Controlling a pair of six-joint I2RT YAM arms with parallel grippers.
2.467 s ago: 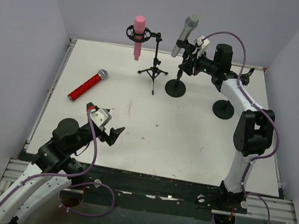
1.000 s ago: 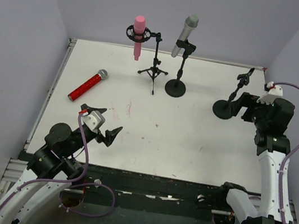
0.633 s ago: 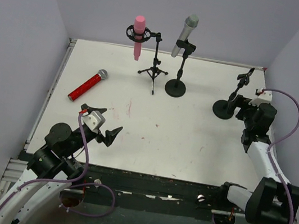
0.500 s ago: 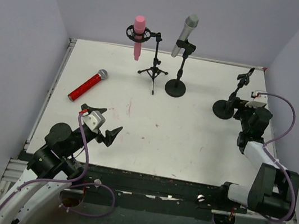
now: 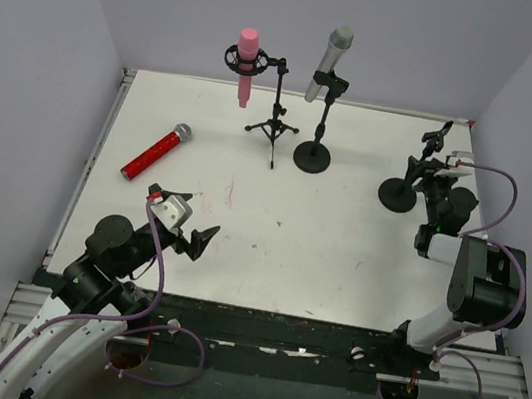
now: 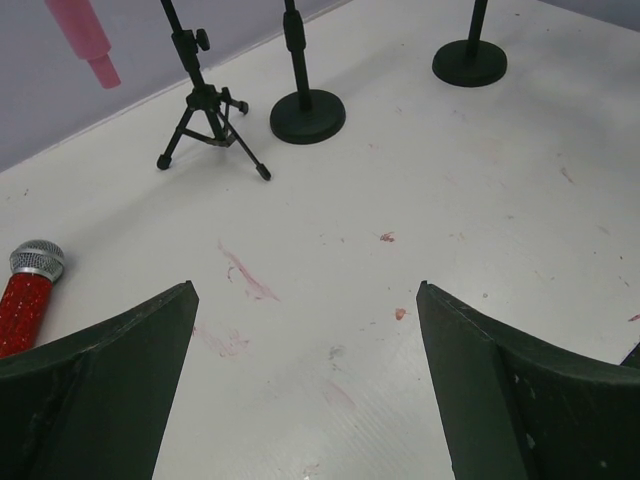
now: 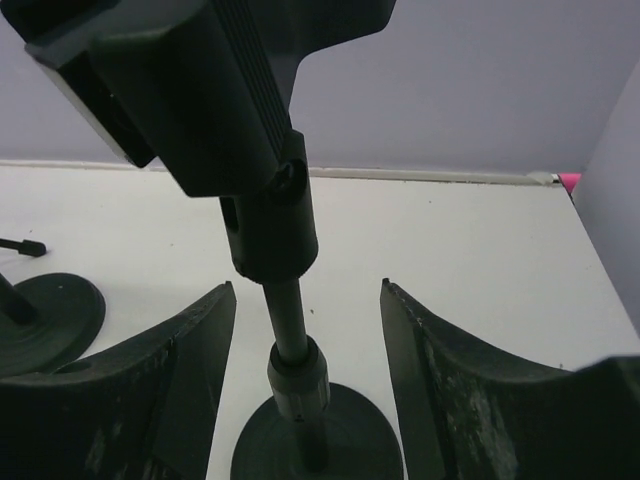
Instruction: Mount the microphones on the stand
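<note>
The pink microphone [image 5: 246, 60] hangs in the mount of the tripod stand [image 5: 276, 112]. The silver-grey microphone [image 5: 329, 60] sits clipped on the round-base stand [image 5: 313, 156]. The red microphone [image 5: 155, 152] lies on the table at the left; its mesh head shows in the left wrist view [image 6: 30, 265]. A third stand [image 5: 405, 186] at the right has an empty clip [image 7: 190, 80]. My right gripper [image 7: 308, 288] is open, its fingers either side of this stand's pole [image 7: 290, 325], not touching. My left gripper [image 6: 305, 290] is open and empty above the table's near left.
The white table [image 5: 273, 221] has raised edges and purple walls close on three sides. The three stands [image 6: 308, 115] stand in a row across the back. The right arm is folded tightly near the right edge [image 5: 476, 278].
My right arm has left the silver microphone's stand, swung to the right and brought its open gripper round the empty stand's pole. The left gripper has barely shifted.
</note>
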